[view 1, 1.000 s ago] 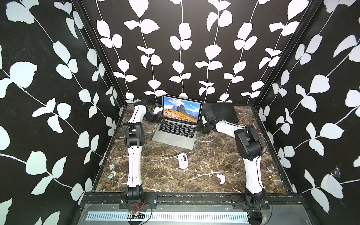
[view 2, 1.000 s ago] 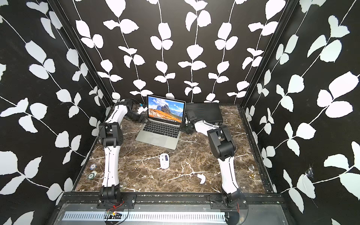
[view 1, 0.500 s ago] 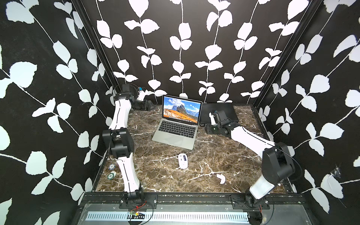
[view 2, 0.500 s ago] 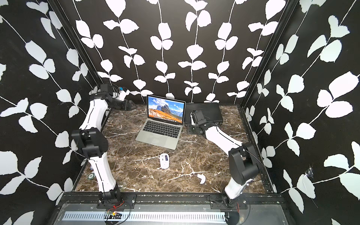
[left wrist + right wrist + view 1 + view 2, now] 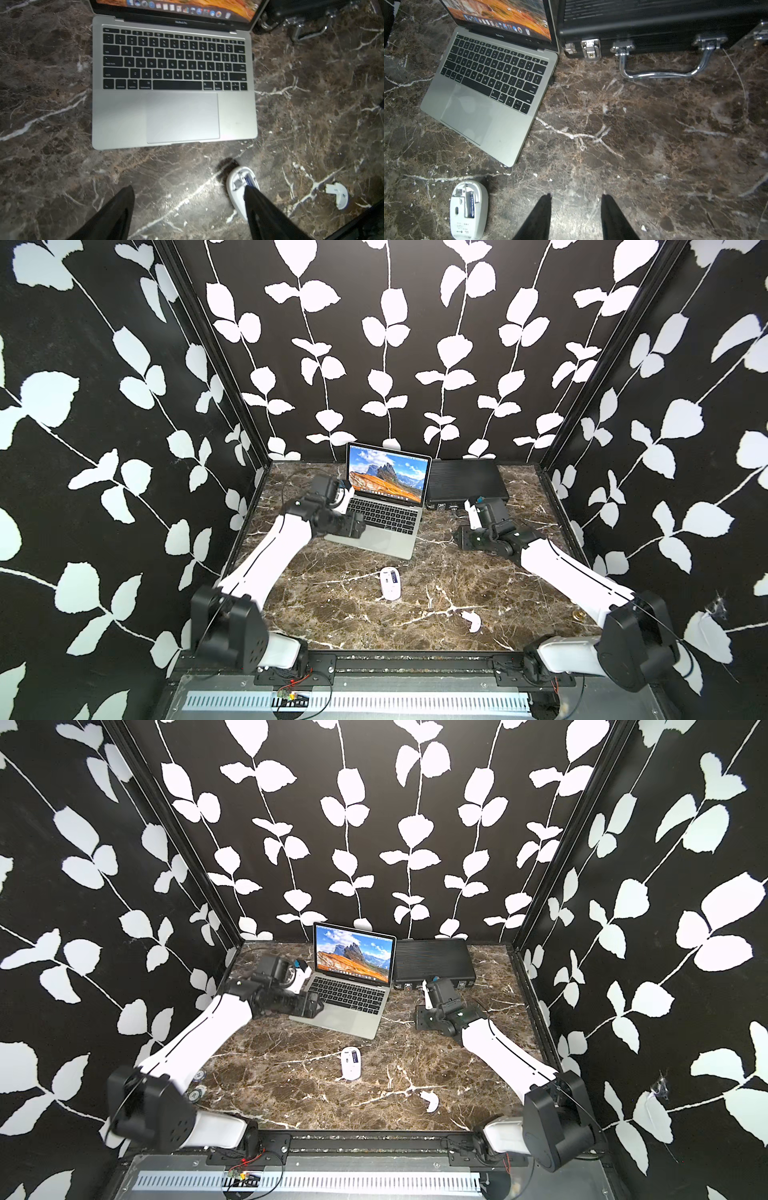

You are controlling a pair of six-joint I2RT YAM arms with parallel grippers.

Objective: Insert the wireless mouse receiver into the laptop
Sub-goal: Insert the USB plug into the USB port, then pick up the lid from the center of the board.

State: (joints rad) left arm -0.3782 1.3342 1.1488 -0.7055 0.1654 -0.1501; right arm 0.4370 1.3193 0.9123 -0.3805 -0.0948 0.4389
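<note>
The silver laptop [image 5: 382, 506] [image 5: 349, 990] [image 5: 174, 116] [image 5: 483, 116] stands open at the back of the marble table, its screen lit. A small dark stub [image 5: 551, 80] sticks out of its right edge; it looks like the receiver. The white wireless mouse [image 5: 390, 583] [image 5: 351, 1063] [image 5: 236, 182] [image 5: 468, 209] lies upside down in front of the laptop, with its battery bay open. My left gripper [image 5: 357, 529] [image 5: 316, 1009] [image 5: 188, 189] hovers over the laptop's front left corner, open and empty. My right gripper [image 5: 463, 539] [image 5: 422, 1019] [image 5: 576, 195] hangs open and empty to the right of the laptop.
A black ribbed case [image 5: 465, 481] [image 5: 432, 961] [image 5: 654, 20] with a chrome handle [image 5: 662, 72] lies right of the laptop. The loose white cover piece [image 5: 472, 620] [image 5: 430, 1101] [image 5: 337, 195] lies front right. Small round discs [image 5: 197, 1085] sit by the left edge.
The left arm swung from beside the screen to the back left corner, then forward over the laptop's left side. The right gripper drew back from the laptop's right edge. Both jaws widened.
</note>
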